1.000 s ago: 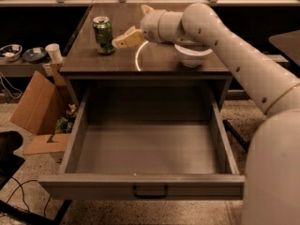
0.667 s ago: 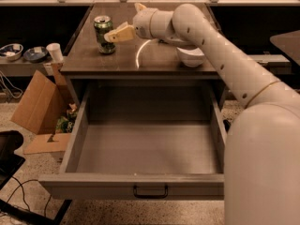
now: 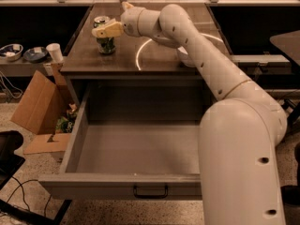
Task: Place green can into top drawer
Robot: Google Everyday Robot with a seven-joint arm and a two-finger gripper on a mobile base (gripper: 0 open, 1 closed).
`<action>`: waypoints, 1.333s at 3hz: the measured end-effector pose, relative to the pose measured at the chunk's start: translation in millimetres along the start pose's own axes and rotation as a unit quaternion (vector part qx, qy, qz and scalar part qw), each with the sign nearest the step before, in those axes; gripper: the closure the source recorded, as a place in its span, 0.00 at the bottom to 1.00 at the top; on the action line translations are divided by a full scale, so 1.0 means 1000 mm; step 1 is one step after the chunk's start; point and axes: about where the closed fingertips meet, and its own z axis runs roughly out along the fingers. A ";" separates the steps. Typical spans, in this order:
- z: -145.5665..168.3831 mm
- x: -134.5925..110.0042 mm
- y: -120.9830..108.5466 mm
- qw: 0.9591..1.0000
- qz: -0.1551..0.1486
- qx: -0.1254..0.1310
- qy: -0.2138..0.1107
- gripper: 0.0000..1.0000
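The green can (image 3: 106, 43) stands upright on the dark tabletop (image 3: 122, 62) near its front left corner, silver top showing. My gripper (image 3: 108, 30) has reached it from the right and sits at the can's upper part, covering some of it. The can still rests on the table. The top drawer (image 3: 136, 146) is pulled wide open below the table's front edge, grey and empty, with its dark handle (image 3: 150, 191) centred on the front panel.
A white bowl (image 3: 184, 56) sits on the table's right side, mostly hidden behind my arm. A bright ring of light (image 3: 139, 55) lies on the tabletop. A cardboard box (image 3: 40, 108), a white cup (image 3: 55, 52) and dishes (image 3: 11, 52) are to the left.
My gripper has moved left across the table, from beside the can to right at its upper part. The can and drawer have not moved.
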 end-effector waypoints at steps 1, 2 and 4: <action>0.007 0.010 0.003 1.000 0.016 -0.004 0.015 0.07; 0.012 0.023 0.007 0.999 0.031 -0.010 0.030 0.26; 0.012 0.023 0.007 0.999 0.031 -0.010 0.030 0.81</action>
